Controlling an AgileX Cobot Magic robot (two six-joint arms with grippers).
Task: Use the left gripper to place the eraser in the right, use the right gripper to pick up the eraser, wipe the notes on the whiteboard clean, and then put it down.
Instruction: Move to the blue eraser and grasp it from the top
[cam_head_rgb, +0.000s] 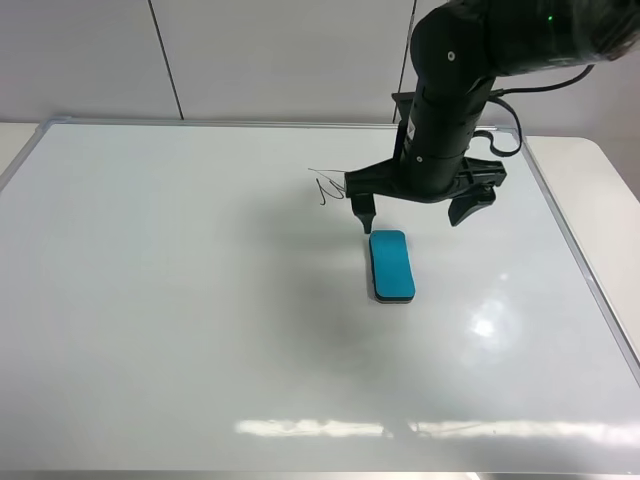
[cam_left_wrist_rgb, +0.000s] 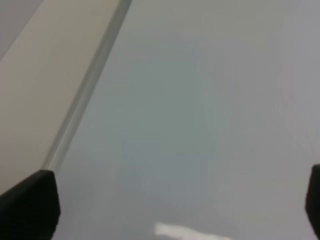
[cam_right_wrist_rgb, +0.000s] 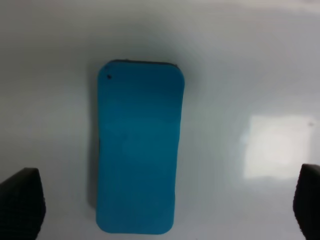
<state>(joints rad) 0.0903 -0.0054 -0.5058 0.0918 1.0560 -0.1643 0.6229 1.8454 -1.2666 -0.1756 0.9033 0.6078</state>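
Note:
The teal-blue eraser (cam_head_rgb: 391, 265) lies flat on the whiteboard (cam_head_rgb: 180, 280), right of centre, its long side running front to back. Just behind and above it hangs my right gripper (cam_head_rgb: 413, 214), open wide, one fingertip close to the eraser's far end. In the right wrist view the eraser (cam_right_wrist_rgb: 137, 150) lies between the spread fingertips (cam_right_wrist_rgb: 20, 205) of the right gripper (cam_right_wrist_rgb: 164, 205), untouched. The notes (cam_head_rgb: 328, 186), a thin black scribble, sit left of that gripper. My left gripper (cam_left_wrist_rgb: 170, 207) is open over bare whiteboard (cam_left_wrist_rgb: 200, 125); it does not show in the exterior view.
The board's silver frame (cam_left_wrist_rgb: 85, 95) runs past the left gripper, with a beige table surface (cam_left_wrist_rgb: 30, 100) beyond it. A white tabletop (cam_head_rgb: 590, 170) borders the board at the right. The thick black right arm (cam_head_rgb: 470, 60) reaches in from the upper right.

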